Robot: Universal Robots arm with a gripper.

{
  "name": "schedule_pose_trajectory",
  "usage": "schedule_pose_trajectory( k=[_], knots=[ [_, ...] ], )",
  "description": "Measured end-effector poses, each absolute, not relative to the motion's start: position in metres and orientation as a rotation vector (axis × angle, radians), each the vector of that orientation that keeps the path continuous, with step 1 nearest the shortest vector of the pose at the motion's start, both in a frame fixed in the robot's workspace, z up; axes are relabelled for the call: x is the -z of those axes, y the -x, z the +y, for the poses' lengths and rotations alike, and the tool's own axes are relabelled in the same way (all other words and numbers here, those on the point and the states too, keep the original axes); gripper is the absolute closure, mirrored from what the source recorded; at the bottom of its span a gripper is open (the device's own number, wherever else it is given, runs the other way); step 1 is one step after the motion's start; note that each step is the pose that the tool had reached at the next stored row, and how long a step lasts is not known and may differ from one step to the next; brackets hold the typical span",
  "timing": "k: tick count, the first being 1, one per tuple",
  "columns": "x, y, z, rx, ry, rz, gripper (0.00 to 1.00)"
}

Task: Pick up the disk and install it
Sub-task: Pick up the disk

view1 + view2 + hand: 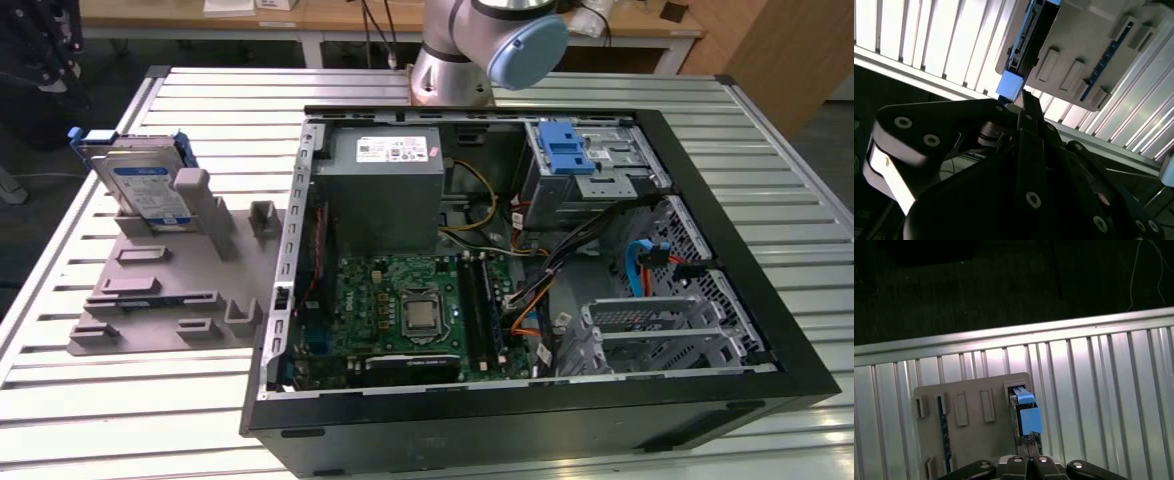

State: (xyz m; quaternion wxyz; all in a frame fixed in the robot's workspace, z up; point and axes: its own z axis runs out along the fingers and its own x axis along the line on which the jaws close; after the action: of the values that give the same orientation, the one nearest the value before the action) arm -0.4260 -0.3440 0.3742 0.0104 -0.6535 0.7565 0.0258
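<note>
End effector (1029, 446): closed up, gripping nothing, hanging well apart from the disk (140, 185), which is standing upright in a grey holder (160, 290) on the table (80, 400), at the exterior view's left of the open computer case (747, 300). Step, as judged: pick-up not yet begun, calling for opening wide and squaring to the disk's thin edge.
</note>
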Motion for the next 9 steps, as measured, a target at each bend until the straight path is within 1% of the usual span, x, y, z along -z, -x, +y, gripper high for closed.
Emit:
schedule_pose_trajectory(
  k=[9],
  knots=[
    [-0.3679,0.4299,-0.3451,-0.081,2.04,2.361,0.89]
  ],
)
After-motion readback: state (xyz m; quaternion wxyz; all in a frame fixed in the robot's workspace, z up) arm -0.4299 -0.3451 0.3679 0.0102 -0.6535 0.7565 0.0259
